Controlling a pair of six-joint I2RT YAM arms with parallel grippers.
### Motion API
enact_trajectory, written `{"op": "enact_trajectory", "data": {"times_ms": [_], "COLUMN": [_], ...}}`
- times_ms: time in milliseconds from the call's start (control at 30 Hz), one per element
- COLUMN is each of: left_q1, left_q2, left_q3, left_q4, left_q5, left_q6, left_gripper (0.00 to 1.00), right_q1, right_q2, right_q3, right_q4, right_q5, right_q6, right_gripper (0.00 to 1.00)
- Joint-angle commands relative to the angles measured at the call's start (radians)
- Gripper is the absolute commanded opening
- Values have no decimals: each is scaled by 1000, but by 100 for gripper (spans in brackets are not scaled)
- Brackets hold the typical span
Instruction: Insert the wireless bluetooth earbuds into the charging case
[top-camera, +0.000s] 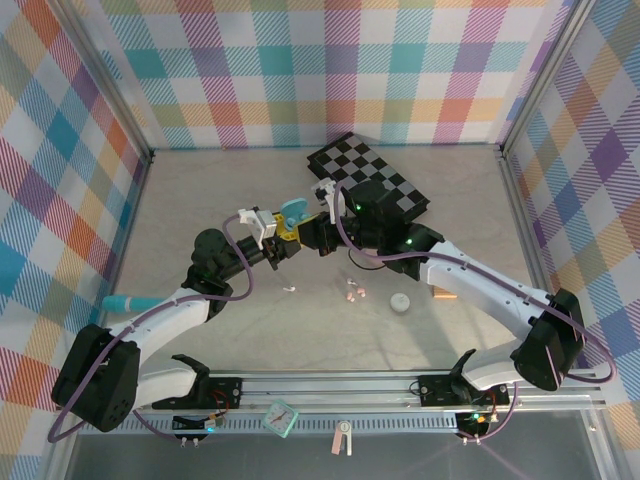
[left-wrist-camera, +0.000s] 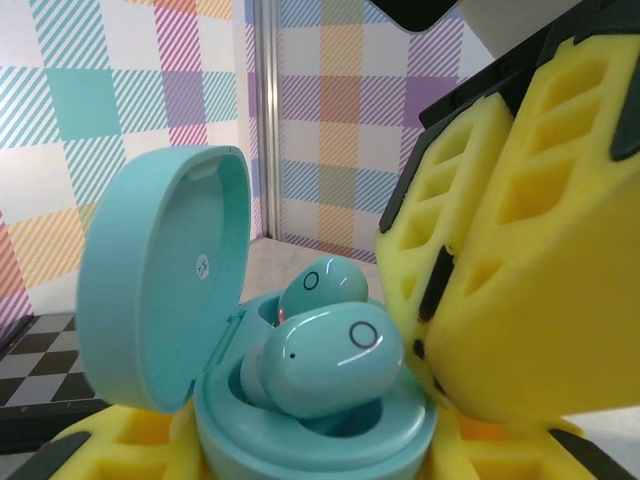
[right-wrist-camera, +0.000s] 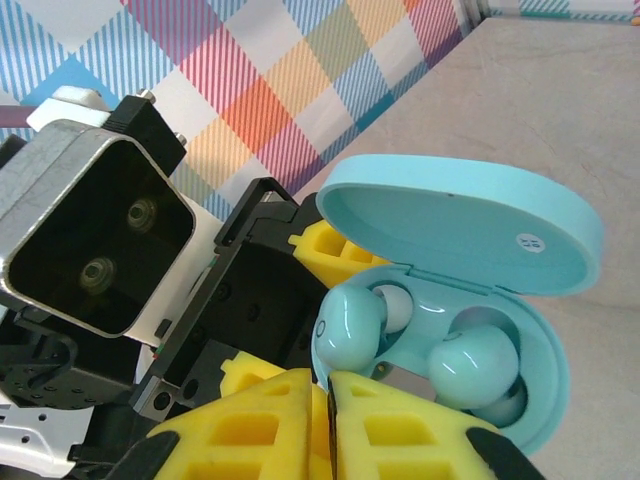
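Over the pale table (top-camera: 200, 200) between checked walls (top-camera: 330, 70), the left gripper (top-camera: 281, 240) clamps the open charging case (left-wrist-camera: 320, 440), and the right gripper (right-wrist-camera: 332, 388), closed on nothing, is close beside the case, where both earbuds sit in their slots.

charging case (left-wrist-camera: 300, 440) base cut off below.

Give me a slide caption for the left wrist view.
Left pincer holds the open teal charging case, two teal earbuds inside, the right pincer shut close beside it.
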Motion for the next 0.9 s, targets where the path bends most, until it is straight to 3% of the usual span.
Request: {"op": "enact_trajectory", "data": {"times_ms": [0,867], "left_q1": [-9,-8], "left_q2": [-31,-24], "left_q3": [0,5], "left_q4": [45,53], "left_q5": [28,30], "left_q6": [13,13], "left_gripper": [33,33], "right_q1": [-8,-19], "right_q2": [-2,-3], "right_q3": [38,60], "right_q4": [2,-3], "right_q5": [59,81], "right_q6": [8,7], "right_gripper": [16,16]}}
